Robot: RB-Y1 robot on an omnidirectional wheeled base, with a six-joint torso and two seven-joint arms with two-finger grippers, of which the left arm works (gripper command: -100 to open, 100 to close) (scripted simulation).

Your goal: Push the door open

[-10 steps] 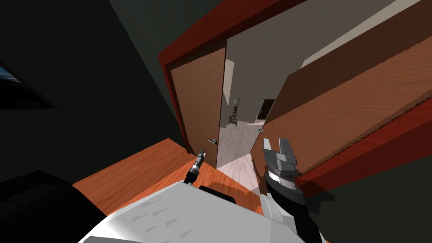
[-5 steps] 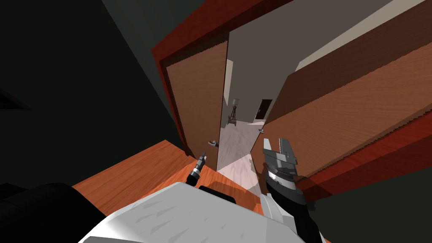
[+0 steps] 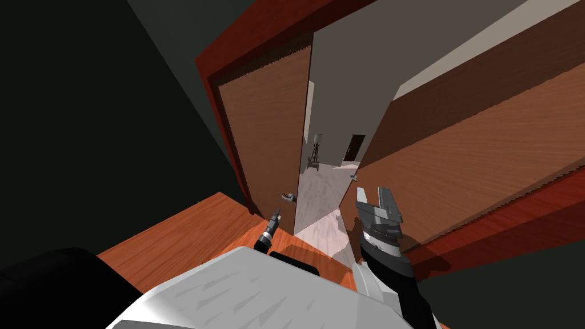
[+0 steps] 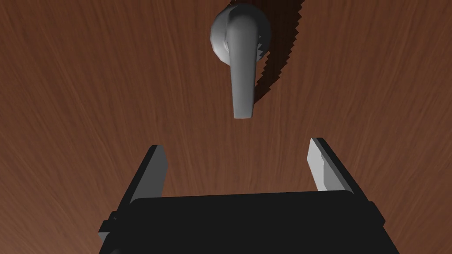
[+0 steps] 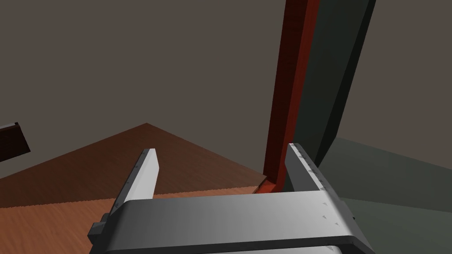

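Just left of centre stands the door leaf (image 3: 263, 131) that I must push. It is a flat brown panel with fine wood grain, set in a dark red frame (image 3: 212, 85), and it is partly ajar. My left pincer (image 4: 236, 146) points at this panel, with its two thin grey blades spread and holding nothing. Just beyond their tips is the lever handle (image 4: 242, 70), smooth matte grey, a round base with a tapering bar.

My worry is this: if I advance straight, a blade may catch on the lever, and the push would then load my wrist instead of swinging the leaf. The panel looks smooth, so such thin tips may also slide toward its free edge and slip into the opening, where the pale floor (image 3: 323, 191) of the next room shows.

Further right my right pincer (image 3: 374, 197) is raised, blades also spread and empty, near the second leaf (image 3: 468, 165), a broad brown grained panel swung well open. If my base rolls forward carelessly, this arm could strike that leaf.
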